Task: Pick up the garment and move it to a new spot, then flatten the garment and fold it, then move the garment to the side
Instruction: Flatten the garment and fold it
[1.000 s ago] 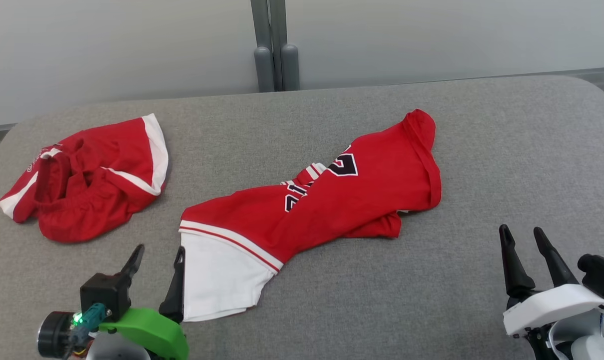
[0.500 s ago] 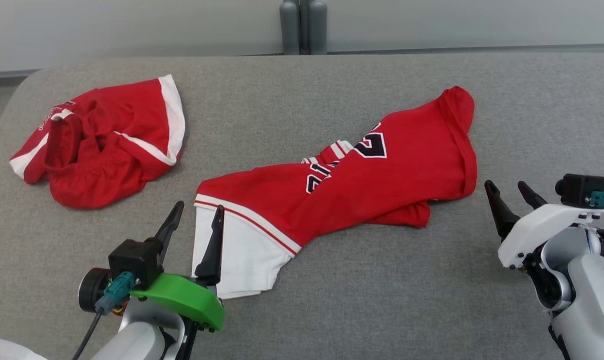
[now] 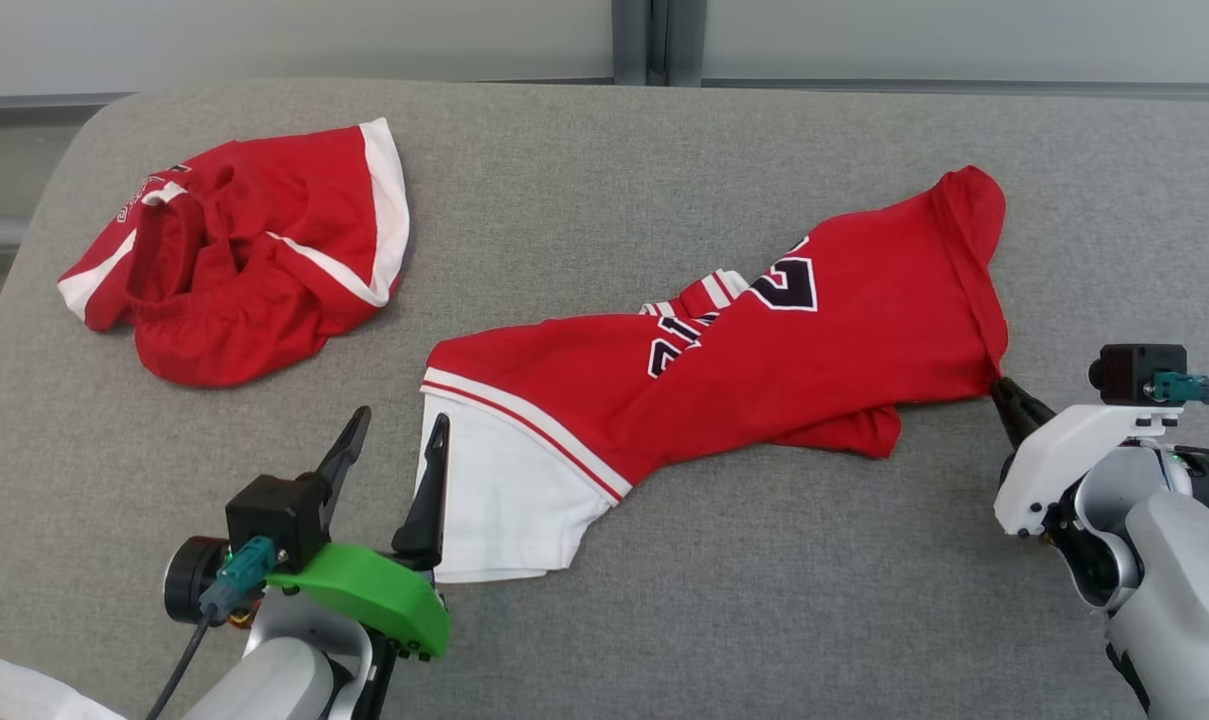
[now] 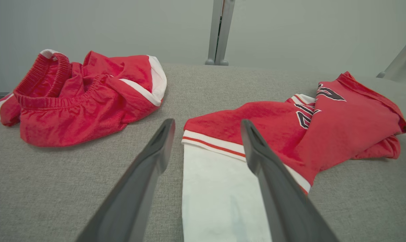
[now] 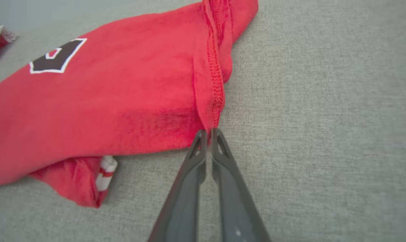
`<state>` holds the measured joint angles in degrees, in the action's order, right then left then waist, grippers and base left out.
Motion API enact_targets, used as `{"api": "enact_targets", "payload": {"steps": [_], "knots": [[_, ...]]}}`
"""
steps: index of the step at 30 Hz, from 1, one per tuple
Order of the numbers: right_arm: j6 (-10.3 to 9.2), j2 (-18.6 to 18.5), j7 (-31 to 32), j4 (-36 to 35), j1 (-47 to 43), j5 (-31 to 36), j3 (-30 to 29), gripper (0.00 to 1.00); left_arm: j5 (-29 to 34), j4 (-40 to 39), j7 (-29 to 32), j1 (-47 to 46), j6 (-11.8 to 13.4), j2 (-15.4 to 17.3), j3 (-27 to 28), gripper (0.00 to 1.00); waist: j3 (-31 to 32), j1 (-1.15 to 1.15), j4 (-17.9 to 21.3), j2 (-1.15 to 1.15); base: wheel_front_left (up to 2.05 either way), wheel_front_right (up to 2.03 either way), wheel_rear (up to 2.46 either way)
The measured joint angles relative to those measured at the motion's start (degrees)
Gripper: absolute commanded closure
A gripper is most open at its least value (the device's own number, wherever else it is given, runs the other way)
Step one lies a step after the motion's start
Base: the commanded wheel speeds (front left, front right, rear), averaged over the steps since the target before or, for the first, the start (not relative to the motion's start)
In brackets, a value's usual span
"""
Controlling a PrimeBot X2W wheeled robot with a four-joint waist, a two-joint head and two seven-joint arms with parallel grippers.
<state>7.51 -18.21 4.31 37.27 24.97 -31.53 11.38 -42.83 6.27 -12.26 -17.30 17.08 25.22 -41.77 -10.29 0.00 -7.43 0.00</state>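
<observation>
Red shirt (image 3: 764,370) lies bunched across the middle of the grey padded table (image 3: 764,600), white end (image 3: 494,510) toward the robot's left; red shorts (image 3: 254,270) sit apart at far left. Right gripper (image 3: 1006,388) is closed, tips pinching the hem corner at the shirt's right end. Left gripper (image 3: 401,416) gapes wide, its 2 fingers straddling the white end's edge, gripping nothing. Best bet: close left on that corner, lift both ends together. The right bite looks shallow and may slip.

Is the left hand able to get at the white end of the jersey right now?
Probably yes. The left hand is open, and the white end of the jersey lies right at its fingertips, with nothing between them.
</observation>
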Motion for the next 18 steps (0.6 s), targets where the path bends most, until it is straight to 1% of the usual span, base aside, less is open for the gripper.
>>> {"api": "enact_targets", "payload": {"steps": [3, 6, 9, 14, 16, 18], "knots": [[0.0, -1.1, -0.8, -1.5, 0.0, 0.1, 0.5, 1.0, -0.3, 0.3, 0.0, 0.2, 0.0, -0.1, -0.1, 0.0, 0.9, 0.0, 0.4, 0.0, 0.0, 0.0, 0.0], [0.01, -2.6, 0.4, -5.7, -0.3, -0.4, 0.9, 1.0, -0.5, 0.4, -0.2, 0.6, 0.0, -0.2, -0.1, 0.0, 2.0, 0.0, 0.8, 0.0, 0.0, 0.0, 0.0], [0.0, -4.8, 3.7, -12.3, -2.1, -1.0, 0.5, 1.0, -0.7, 0.5, -0.2, 1.0, 0.0, -0.5, -0.2, 0.0, 3.0, 0.0, 1.1, 0.0, 0.0, 0.0, 0.0], [0.01, -7.1, 10.1, -24.3, -3.0, -3.5, 0.6, 1.0, -0.9, 0.8, -0.5, 1.1, -0.3, -1.1, -0.5, 0.0, 3.4, 0.0, 0.8, 0.0, 0.0, 0.0, 0.0], [0.0, -7.7, 12.6, -26.4, -1.6, -3.0, 1.3, 1.0, -0.9, 1.1, -0.5, 1.0, -0.6, -1.7, -0.7, 0.0, 3.1, 0.0, 0.3, 0.0, 0.0, 0.0, 0.0], [0.0, -6.9, 14.8, -26.8, 1.4, -3.3, 2.4, 1.0, -0.9, 1.5, -0.7, 0.5, -0.9, -2.6, -0.9, 0.0, 2.6, 0.0, -0.5, 0.0, 0.0, 0.0, 0.0]]}}
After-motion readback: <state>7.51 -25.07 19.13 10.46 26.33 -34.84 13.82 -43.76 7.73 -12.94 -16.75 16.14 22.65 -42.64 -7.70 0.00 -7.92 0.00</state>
